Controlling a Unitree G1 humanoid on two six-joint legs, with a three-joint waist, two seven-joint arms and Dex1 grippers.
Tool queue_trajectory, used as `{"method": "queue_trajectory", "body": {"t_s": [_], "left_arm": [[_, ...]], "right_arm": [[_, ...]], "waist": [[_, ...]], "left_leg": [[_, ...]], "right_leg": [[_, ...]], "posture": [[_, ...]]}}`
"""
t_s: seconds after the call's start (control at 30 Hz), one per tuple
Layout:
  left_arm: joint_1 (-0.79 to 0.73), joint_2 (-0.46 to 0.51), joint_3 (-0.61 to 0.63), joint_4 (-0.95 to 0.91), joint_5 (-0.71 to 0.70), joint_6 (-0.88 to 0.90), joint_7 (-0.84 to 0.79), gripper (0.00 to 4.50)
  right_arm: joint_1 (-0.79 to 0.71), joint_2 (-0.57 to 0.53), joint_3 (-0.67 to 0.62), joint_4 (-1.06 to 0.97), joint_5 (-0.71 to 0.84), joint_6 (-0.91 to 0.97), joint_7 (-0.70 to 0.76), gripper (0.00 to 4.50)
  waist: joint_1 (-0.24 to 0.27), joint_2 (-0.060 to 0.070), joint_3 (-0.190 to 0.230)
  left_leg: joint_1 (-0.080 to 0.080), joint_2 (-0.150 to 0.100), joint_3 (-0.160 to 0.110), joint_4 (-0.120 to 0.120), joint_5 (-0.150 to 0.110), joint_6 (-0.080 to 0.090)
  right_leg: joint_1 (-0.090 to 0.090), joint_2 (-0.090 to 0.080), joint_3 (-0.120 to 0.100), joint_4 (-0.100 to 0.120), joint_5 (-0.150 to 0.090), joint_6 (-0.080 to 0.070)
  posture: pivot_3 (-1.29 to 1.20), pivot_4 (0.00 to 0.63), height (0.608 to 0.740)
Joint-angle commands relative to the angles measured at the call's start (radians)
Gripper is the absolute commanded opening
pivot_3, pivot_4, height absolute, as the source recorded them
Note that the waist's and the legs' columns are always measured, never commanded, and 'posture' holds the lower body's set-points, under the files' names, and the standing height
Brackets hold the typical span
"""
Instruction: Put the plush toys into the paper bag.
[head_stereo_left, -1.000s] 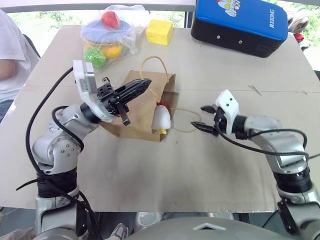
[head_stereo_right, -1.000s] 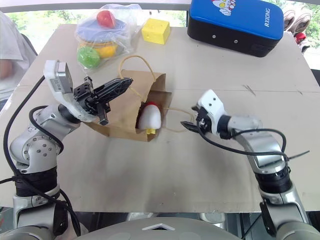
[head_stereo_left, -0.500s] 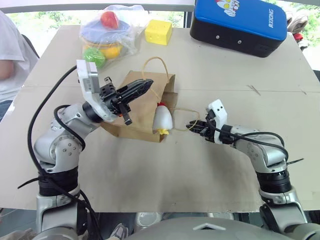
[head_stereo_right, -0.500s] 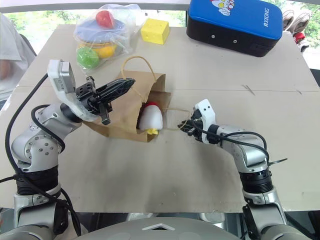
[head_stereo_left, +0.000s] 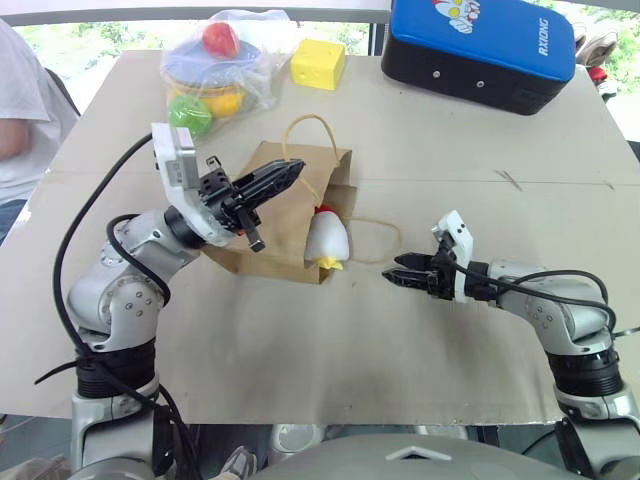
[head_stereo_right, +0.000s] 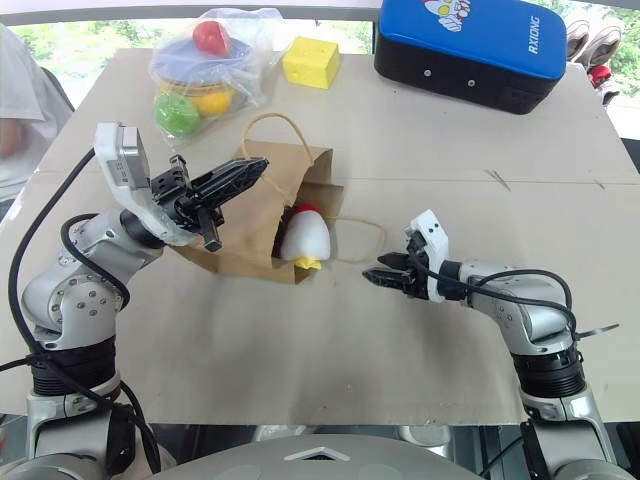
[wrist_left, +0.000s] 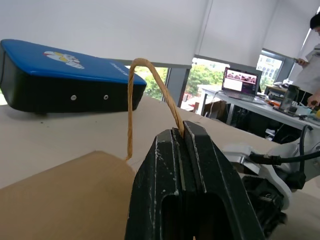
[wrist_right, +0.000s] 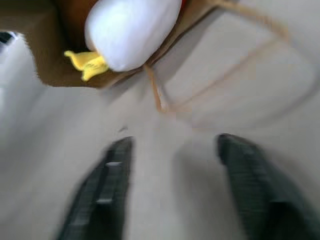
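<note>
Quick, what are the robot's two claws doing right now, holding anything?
Left gripper: shut on the paper bag's handle.
Right gripper: open, holding nothing, near the white chicken.

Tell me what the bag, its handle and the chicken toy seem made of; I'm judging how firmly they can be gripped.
The paper bag looks like matte brown kraft paper, with creased, flat panels. Its handle appears to be twisted tan paper cord, stiff enough to hold a loop. The chicken toy seems soft white plush, rounded and smooth, with yellow fabric feet.
</note>
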Motion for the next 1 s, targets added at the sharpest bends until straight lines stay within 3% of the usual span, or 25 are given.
{"method": "queue_trajectory", "body": {"t_s": [0.03, 0.17, 0.2, 0.4, 0.47, 0.57, 0.67, 0.73, 0.9, 1.0], "left_arm": [[-0.016, -0.002, 0.010, -0.035, 0.000, -0.016, 0.012, 0.00], [-0.028, -0.005, -0.001, -0.037, -0.001, -0.012, 0.022, 0.00], [-0.029, -0.005, -0.002, -0.038, -0.002, -0.011, 0.024, 0.00], [-0.027, -0.005, 0.001, -0.051, -0.009, -0.008, 0.043, 0.00], [-0.032, -0.012, 0.009, -0.050, -0.024, -0.004, 0.058, 0.00], [-0.049, -0.003, 0.043, -0.025, -0.073, 0.023, 0.068, 0.00], [-0.097, 0.059, 0.112, 0.083, -0.168, 0.107, 0.034, 0.00], [-0.145, 0.093, 0.139, 0.196, -0.157, 0.109, 0.004, 0.00], [-0.310, 0.118, 0.137, 0.413, -0.079, 0.052, -0.051, 0.00], [-0.339, 0.116, 0.098, 0.446, -0.024, 0.028, -0.113, 0.00]], "right_arm": [[-0.033, 0.058, -0.037, -0.027, 0.061, 0.040, -0.063, 3.15], [-0.072, 0.134, -0.035, 0.053, 0.032, 0.017, -0.145, 3.15], [-0.079, 0.149, -0.045, 0.062, 0.043, 0.017, -0.154, 2.92], [-0.081, 0.154, -0.063, 0.047, 0.080, 0.016, -0.150, 0.57], [-0.081, 0.158, -0.112, 0.003, 0.142, 0.006, -0.128, 0.01], [-0.098, 0.166, -0.209, -0.098, 0.340, 0.036, -0.105, 0.01], [-0.189, 0.153, -0.288, -0.177, 0.671, 0.053, -0.196, 0.01], [-0.255, 0.121, -0.295, -0.194, 0.820, 0.032, -0.267, 0.01], [-0.359, 0.014, -0.273, -0.188, 1.005, -0.035, -0.384, 0.01], [-0.375, -0.039, -0.256, -0.198, 1.015, -0.064, -0.402, 0.01]], "waist": [[0.000, 0.000, 0.000], [0.003, 0.000, 0.000], [0.003, 0.000, 0.000], [0.004, 0.000, 0.000], [0.004, 0.000, 0.000], [0.005, 0.000, 0.000], [-0.003, 0.000, 0.001], [-0.007, 0.001, 0.001], [-0.005, 0.000, 0.001], [-0.003, -0.001, 0.001]], "left_leg": [[0.000, 0.000, 0.000, 0.000, 0.000, 0.000], [0.000, 0.000, 0.000, 0.000, 0.000, 0.000], [0.000, 0.000, 0.000, 0.000, 0.000, 0.000], [-0.001, 0.000, 0.000, 0.000, 0.000, 0.000], [-0.001, 0.000, 0.000, 0.000, 0.000, 0.000], [-0.001, 0.000, -0.001, 0.000, 0.000, 0.000], [-0.001, 0.000, -0.001, 0.000, 0.000, 0.000], [0.000, 0.001, -0.001, 0.000, 0.000, 0.000], [-0.001, 0.000, -0.001, 0.000, 0.000, 0.000], [-0.002, 0.000, -0.001, 0.000, 0.000, 0.000]], "right_leg": [[0.000, 0.000, 0.000, 0.000, 0.000, 0.000], [0.000, 0.000, 0.000, 0.000, 0.000, 0.000], [0.000, 0.000, 0.000, 0.000, 0.000, 0.000], [0.000, 0.000, 0.000, 0.000, 0.000, 0.000], [0.000, 0.000, 0.000, 0.000, 0.000, 0.000], [0.000, 0.000, -0.001, 0.000, 0.000, 0.000], [0.000, 0.000, -0.001, 0.000, 0.000, 0.000], [0.000, 0.001, -0.001, 0.001, 0.000, 0.000], [0.000, 0.000, -0.002, 0.000, 0.000, 0.000], [0.000, 0.000, -0.001, -0.002, 0.000, 0.000]], "posture": [[0.00, 0.150, 0.740], [0.00, 0.150, 0.740], [0.00, 0.150, 0.740], [0.00, 0.150, 0.740], [0.00, 0.150, 0.740], [0.00, 0.150, 0.740], [0.00, 0.150, 0.740], [0.00, 0.150, 0.740], [0.00, 0.150, 0.740], [0.00, 0.150, 0.740]]}}
